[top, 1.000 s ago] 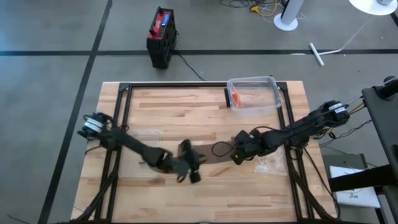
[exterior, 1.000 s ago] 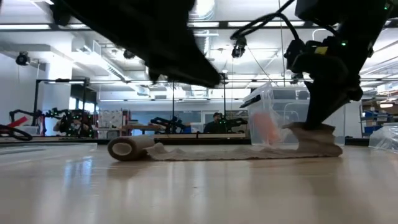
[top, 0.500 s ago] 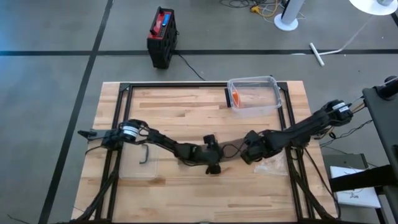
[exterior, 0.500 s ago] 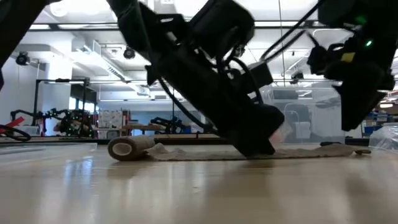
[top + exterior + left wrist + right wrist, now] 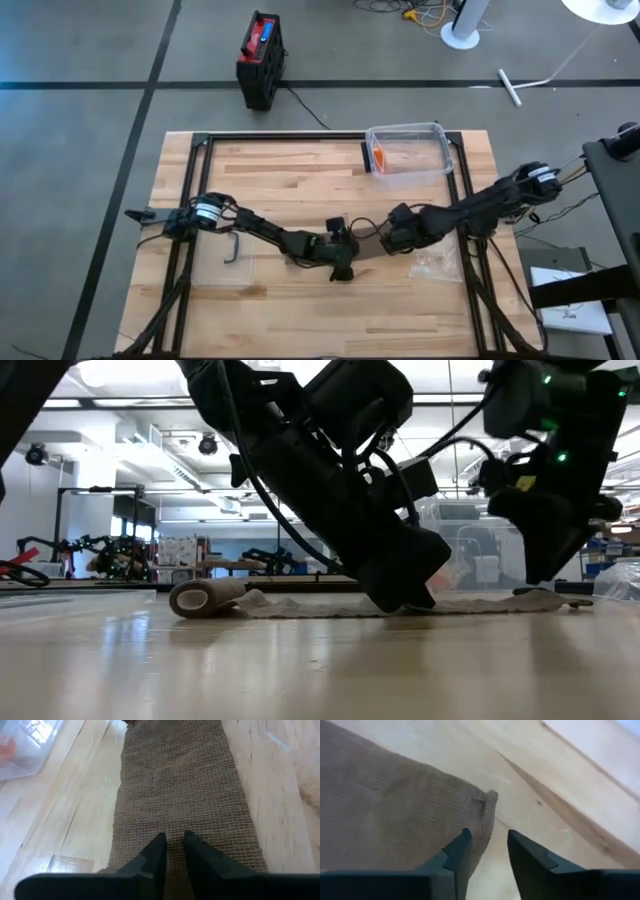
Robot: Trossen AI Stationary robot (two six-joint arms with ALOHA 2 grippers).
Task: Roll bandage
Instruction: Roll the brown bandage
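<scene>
Left end effector [image 5: 171,849] sat low on the table [image 5: 280,170], near its middle, its two fingers [image 5: 152,857] nearly together with a narrow gap between them, tips down on the flat brown bandage [image 5: 177,785]. The strip ran away ahead of those tips. Whether any cloth was pinched between them could not be told.

Right end effector [image 5: 487,851] stood just beside it toward the right side of the table, fingers [image 5: 457,852] partly apart, gripping nothing visible. The bandage's free end [image 5: 487,802] lay just ahead of the tips, one finger over the cloth and the other over bare wood.

Seen level from the table edge, the bandage [image 5: 300,603] lay flat in a long strip, its rolled end [image 5: 205,597] at the far side from both end effectors [image 5: 400,595], with the right end effector [image 5: 545,565] above the strip's other end.

Farther off, a clear bin [image 5: 407,150] with something orange inside stood at the far table edge. A clear plastic bag [image 5: 437,262] lay by the right arm.
</scene>
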